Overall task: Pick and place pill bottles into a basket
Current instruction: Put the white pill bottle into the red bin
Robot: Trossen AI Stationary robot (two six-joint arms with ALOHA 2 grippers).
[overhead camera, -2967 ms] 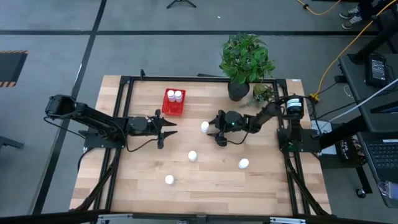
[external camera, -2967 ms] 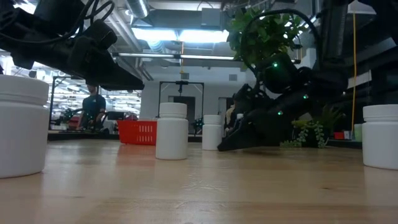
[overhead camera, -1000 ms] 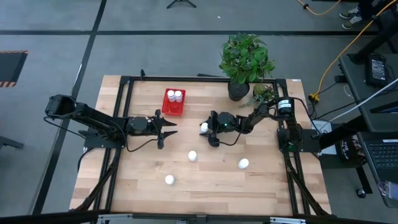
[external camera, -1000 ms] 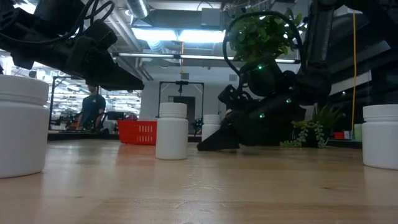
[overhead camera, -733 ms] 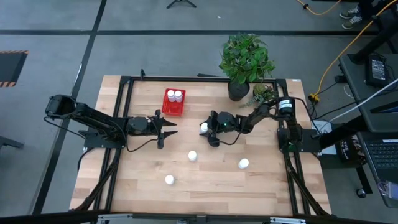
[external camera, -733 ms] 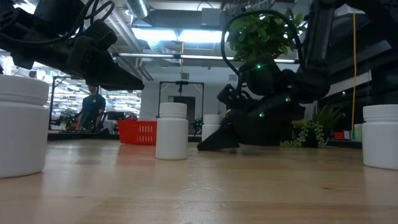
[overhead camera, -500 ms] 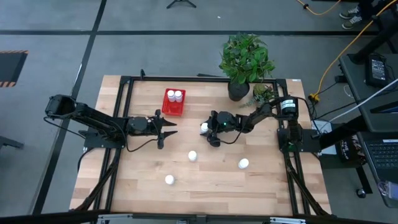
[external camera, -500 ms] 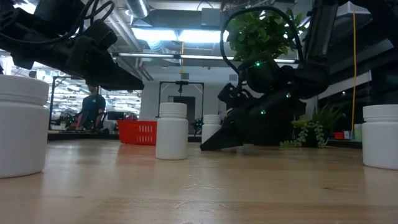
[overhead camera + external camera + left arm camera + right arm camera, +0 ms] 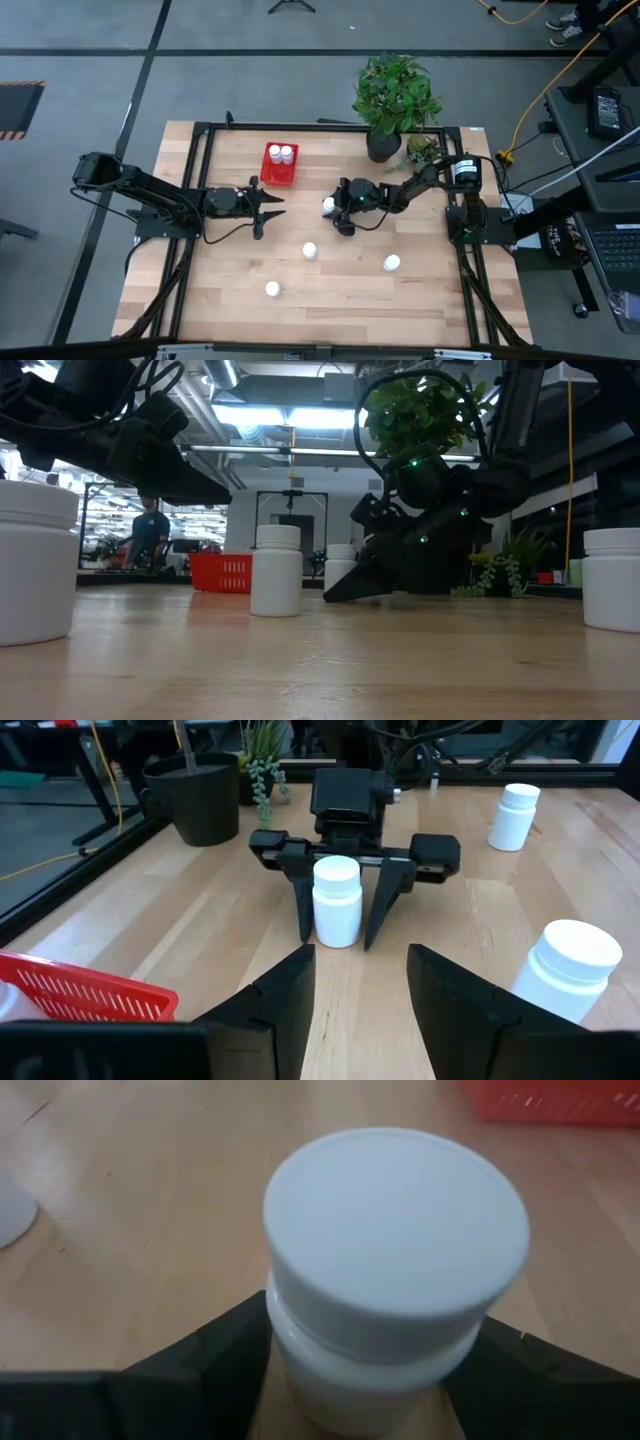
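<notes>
**A:** Nearest the front edge of the pale wooden slatted table (image 9: 330,300) there's a small white cylindrical plastic pill bottle with a white cap (image 9: 272,289). A bit farther back sit two more of the same kind, one mid-table (image 9: 311,250) and one off to the right (image 9: 391,263). All three are upright and well apart from each other.

**B:** And the arms?

**A:** Right gripper (image 9: 333,213) is down low around a fourth white bottle (image 9: 337,901). The left wrist view shows it straight on: a dark finger on each side of the bottle, jaws spread wide, bottle standing on the wood between them. Whether the fingers actually touch it, can't say. From the right wrist it's just the cap (image 9: 396,1230) filling the gap.

**B:** Left one?

**A:** Left gripper (image 9: 265,208) hangs over the table left of centre, fingers parted, nothing in it.

**B:** Basket?

**A:** The small bright red rectangular plastic basket (image 9: 276,173) is behind the left gripper, toward the back, with two white bottles (image 9: 286,154) standing in its far end. Farthest back, on the right, is a leafy green plant in a dark pot (image 9: 392,100).
</notes>
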